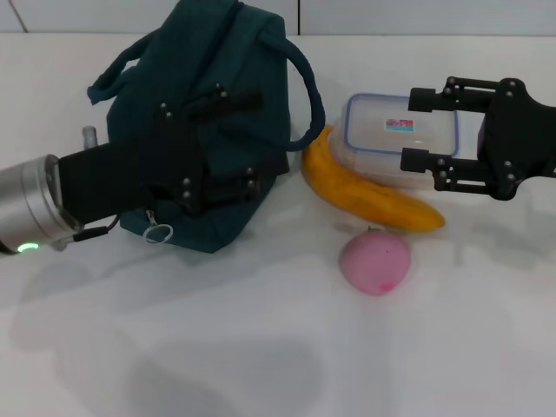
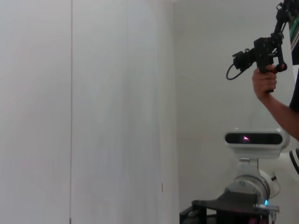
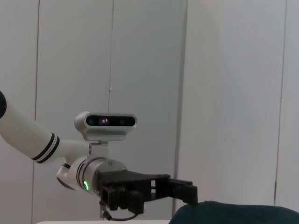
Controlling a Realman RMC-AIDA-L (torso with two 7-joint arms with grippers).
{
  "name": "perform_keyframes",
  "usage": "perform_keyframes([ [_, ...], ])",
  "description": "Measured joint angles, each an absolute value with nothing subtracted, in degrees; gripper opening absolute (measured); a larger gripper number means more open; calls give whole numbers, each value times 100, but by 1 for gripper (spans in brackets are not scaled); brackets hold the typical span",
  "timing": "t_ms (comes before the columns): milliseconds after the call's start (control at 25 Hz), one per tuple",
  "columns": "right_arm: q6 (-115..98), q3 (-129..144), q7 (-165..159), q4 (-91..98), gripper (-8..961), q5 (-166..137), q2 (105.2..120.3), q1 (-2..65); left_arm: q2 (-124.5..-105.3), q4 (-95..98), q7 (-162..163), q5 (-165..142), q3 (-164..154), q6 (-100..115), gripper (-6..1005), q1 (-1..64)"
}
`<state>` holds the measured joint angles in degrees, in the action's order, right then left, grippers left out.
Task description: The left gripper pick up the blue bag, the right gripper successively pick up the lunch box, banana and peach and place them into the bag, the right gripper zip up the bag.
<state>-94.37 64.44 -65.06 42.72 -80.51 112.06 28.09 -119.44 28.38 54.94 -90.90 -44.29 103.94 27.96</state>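
Looking down from the head view, we see a soft dark teal fabric bag (image 1: 208, 113) with looped handles slumped on a smooth white table (image 1: 261, 347). The left gripper (image 1: 217, 139), a black angular claw, hovers above the bag, its fingers spread over the cloth. The right gripper (image 1: 415, 130) hovers at the lunch box (image 1: 400, 139), fingers part open, high above its right end. The box is clear plastic, rounded, with a pink and teal sticker too small to read. A curved yellow-orange banana (image 1: 369, 193) touches its front edge; a round pink peach (image 1: 375, 262) sits just in front, with bare table around it.

In the left wrist view, we see pale wall panels (image 2: 93, 112), the right arm with its camera, and a person holding a black handheld device.

In the right wrist view, the left gripper (image 3: 189, 192) reaches over the bag (image 3: 233, 213).
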Motion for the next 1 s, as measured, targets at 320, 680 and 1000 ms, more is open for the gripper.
perform_keyframes([
  [320, -9431, 6418, -6503, 4281, 635, -8052, 11222, 2785, -11853, 3860, 7216, -8979, -4167, 9890, 786, 2850],
  [680, -9456, 6423, -6498, 4250, 629, -8057, 11240, 2757, -11719, 4479, 8960, -9191, -4173, 8172, 786, 3019],
  [1000, -9491, 6413, -6476, 4276, 624, -8056, 11256, 2630, -11673, 4691, 10114, -10421, -4182, 7709, 786, 3321],
])
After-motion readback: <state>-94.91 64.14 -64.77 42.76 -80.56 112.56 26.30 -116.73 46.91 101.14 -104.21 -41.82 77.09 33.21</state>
